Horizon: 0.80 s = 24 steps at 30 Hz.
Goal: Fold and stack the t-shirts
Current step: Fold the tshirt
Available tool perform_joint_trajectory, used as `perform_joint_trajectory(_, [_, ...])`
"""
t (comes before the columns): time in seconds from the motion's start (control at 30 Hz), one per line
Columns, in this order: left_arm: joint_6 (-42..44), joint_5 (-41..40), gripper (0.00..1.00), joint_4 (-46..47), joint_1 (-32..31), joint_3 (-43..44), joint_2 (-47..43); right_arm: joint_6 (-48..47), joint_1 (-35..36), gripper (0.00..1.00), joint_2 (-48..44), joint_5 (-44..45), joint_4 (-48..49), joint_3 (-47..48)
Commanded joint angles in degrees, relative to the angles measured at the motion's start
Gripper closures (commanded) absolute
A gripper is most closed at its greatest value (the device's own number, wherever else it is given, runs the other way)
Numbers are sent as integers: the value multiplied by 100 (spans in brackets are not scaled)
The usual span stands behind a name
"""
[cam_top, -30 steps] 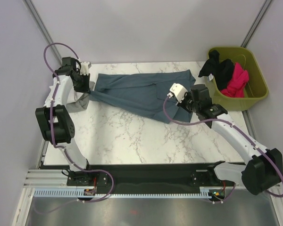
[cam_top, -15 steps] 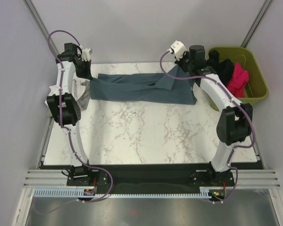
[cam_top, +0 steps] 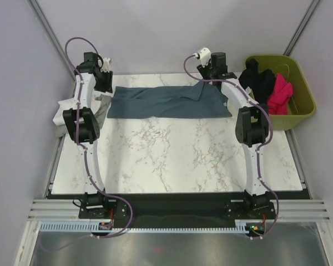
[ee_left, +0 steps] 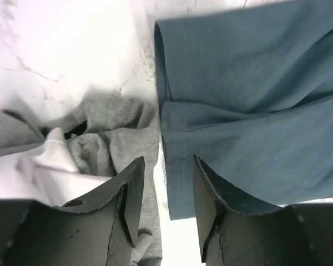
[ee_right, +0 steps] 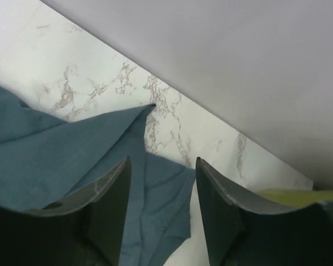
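You have the slate-blue t-shirt [cam_top: 166,102] lying as a long, soft band along the upper edge of the marble table [cam_top: 172,160]. Its long axis runs left to right, and it is mostly smooth, with a creased flap near its right end. Your left gripper [ee_left: 167,183] hangs over its left edge, jaws partly apart and holding nothing. The right gripper [ee_right: 162,169] stands the same way over the right end. Crumpled grey cloth [ee_left: 119,138] and white cloth [ee_left: 39,166] lie just left. A black shirt [cam_top: 258,80] and a pink shirt [cam_top: 278,94] sit bunched in the green plastic bin [cam_top: 302,94] at the upper right.
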Motion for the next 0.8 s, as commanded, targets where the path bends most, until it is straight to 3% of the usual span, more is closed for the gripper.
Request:
perform_joint_trajectory(0.0, [-308,42,53,459,28,-210,-1124,711,8,41,-1207,159,302,-357])
perform_joint_trajectory(0.2, [-432,1220,53,486,28,-1853,-1680,1590,-36,39,-1903,-288,-190,-1861])
perform_joint_trajectory(0.27, [-432,1509,54,451,28,-2057,-1531,1967,-133,39,-1869,-903,-470,-2072])
perform_joint_trajectory(0.43, [-590,1827,57,371,19,-1980,-968,3014,-317,38,-1509,-2185,-595,-2337])
perform_joint_trajectory(0.77, [-344,1599,57,433,-139,-1250,8,3533,-449,37,-577,-2540,-692,-2054])
